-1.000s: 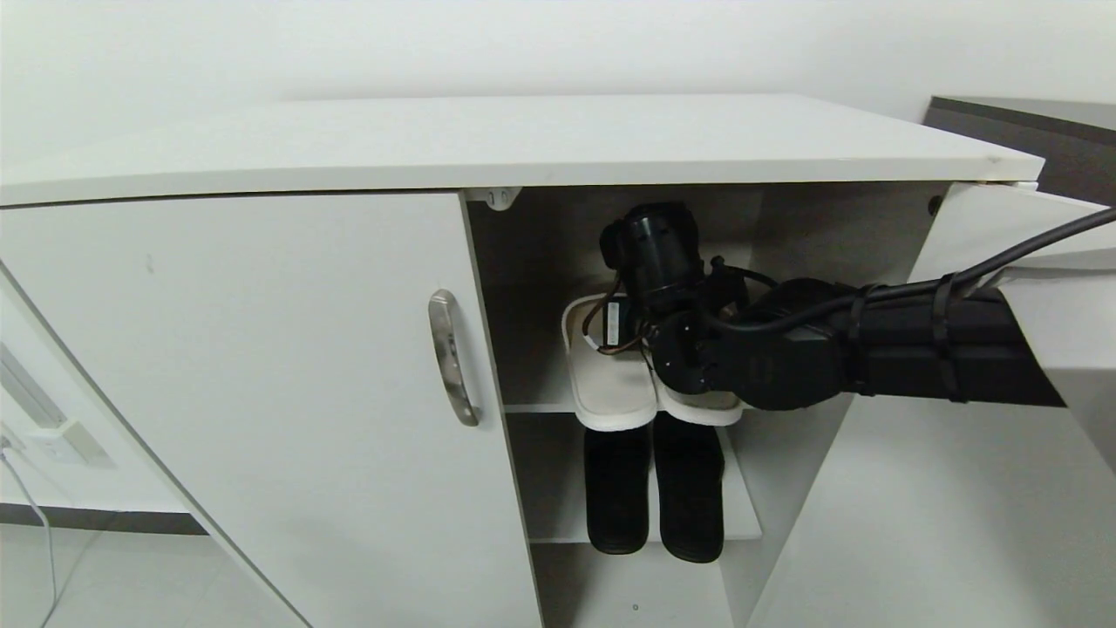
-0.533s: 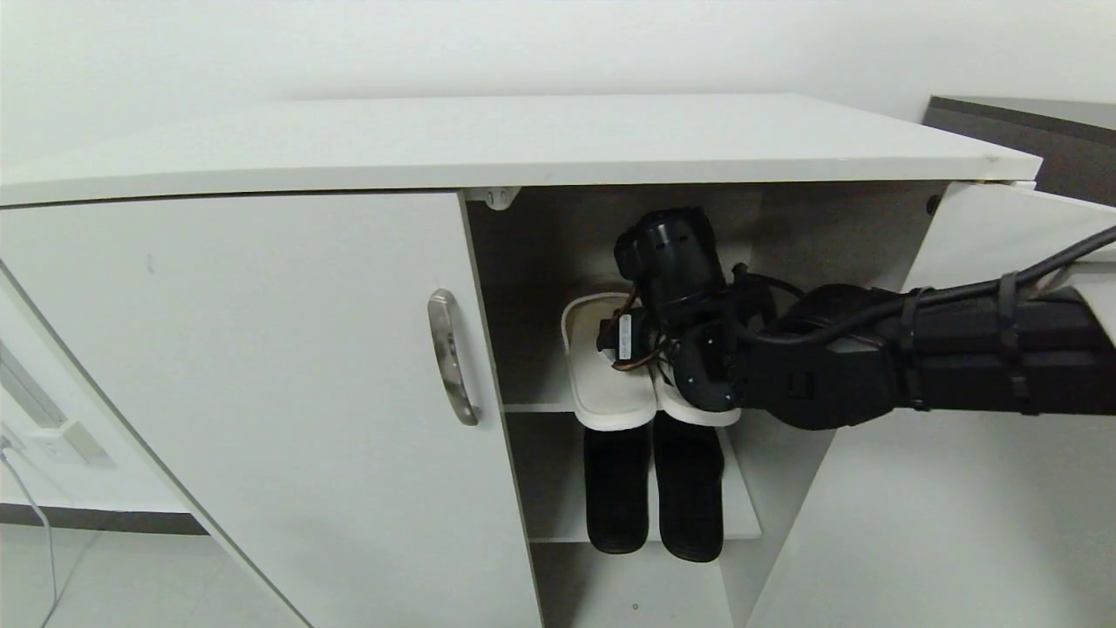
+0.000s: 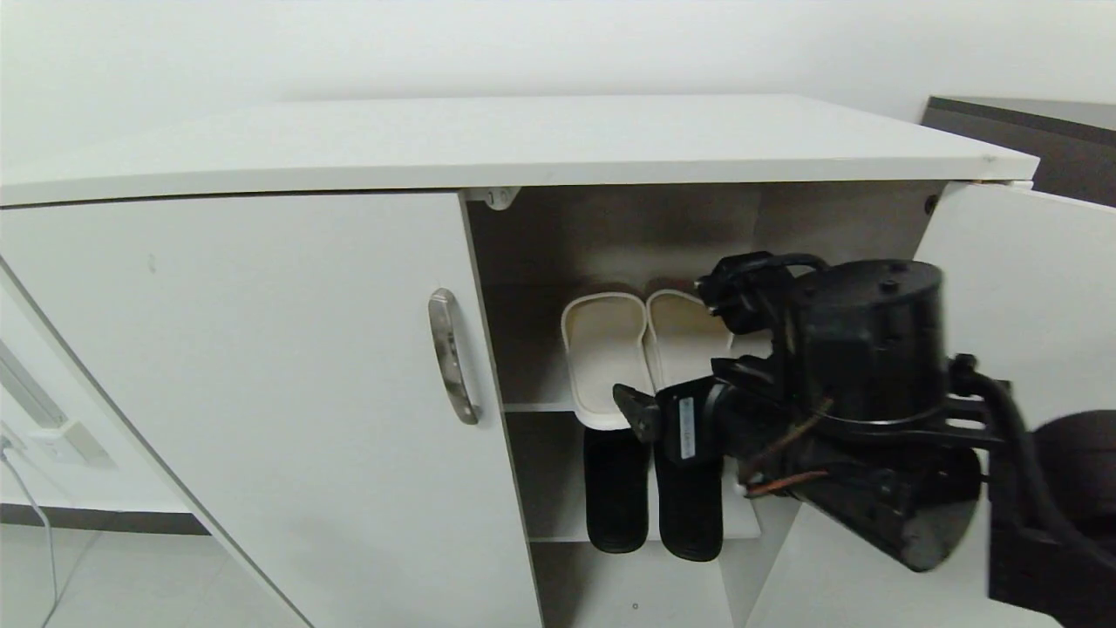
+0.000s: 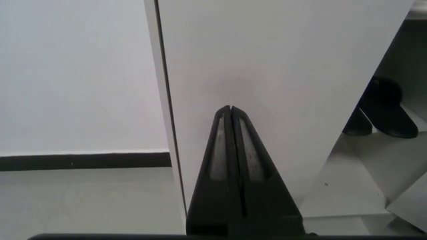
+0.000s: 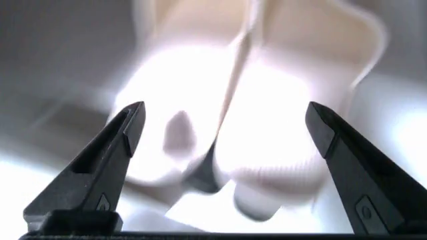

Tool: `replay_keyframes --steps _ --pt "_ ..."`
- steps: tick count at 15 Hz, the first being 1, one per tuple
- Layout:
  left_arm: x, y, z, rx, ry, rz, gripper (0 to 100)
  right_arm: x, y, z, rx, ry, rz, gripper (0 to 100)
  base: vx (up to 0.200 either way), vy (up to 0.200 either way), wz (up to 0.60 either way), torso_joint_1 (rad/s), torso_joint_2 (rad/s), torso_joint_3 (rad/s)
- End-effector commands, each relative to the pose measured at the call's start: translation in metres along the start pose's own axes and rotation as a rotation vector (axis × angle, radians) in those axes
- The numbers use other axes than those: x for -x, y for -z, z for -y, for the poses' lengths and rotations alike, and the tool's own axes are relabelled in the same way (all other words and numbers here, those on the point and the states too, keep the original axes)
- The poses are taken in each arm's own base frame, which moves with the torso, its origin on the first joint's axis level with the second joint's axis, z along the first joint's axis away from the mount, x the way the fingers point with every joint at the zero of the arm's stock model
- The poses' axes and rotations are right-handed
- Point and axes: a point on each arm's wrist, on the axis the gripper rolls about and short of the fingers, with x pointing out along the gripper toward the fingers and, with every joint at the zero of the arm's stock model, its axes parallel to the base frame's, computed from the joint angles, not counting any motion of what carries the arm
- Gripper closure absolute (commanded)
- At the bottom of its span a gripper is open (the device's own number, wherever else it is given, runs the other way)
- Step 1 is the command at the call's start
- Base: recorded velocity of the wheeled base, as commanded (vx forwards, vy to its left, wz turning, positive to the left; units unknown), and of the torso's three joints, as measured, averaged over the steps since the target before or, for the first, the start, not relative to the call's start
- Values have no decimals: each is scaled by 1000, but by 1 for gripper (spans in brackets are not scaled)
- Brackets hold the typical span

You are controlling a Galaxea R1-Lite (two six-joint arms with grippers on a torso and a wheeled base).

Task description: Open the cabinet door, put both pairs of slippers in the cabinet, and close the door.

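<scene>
No text, number or sign was legible in any view. A small white sticker (image 3: 686,427) on the wrist of the right arm (image 3: 872,366), seen just above the black slippers (image 3: 689,515) in the head view, carried dark print too small to be read.

Inside the white wooden cabinet (image 3: 523,139), the cream foam slippers (image 3: 606,349) sit side by side on the upper shelf (image 3: 534,407), with the black rubber slippers (image 3: 619,497) directly below on the lower shelf (image 3: 558,523). The right gripper (image 5: 225,113) is in front of the opening.
</scene>
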Motion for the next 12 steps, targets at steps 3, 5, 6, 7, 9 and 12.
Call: replay_keyframes --steps 3,5,6,7,9,12 --pt "0 0 0 0 2 -1 100 49 -7 16 -13 -145 51 0 -200 0 0 2 2 4" --pt "0 0 0 2 2 -1 100 47 -3 16 -7 -148 37 0 -200 0 0 10 0 2" --pt "0 0 0 2 1 -1 100 47 -2 16 -6 -155 33 0 -200 0 0 7 7 -2" --pt "0 0 0 2 2 -1 100 47 -2 16 -5 -155 33 0 -200 0 0 -2 2 2" --pt "0 0 0 2 1 -1 100 47 -1 16 -3 -155 30 0 -200 0 0 -2 2 7" --pt "0 0 0 2 2 -1 100 47 -1 16 -3 -155 29 100 -200 0 0 4 1 2"
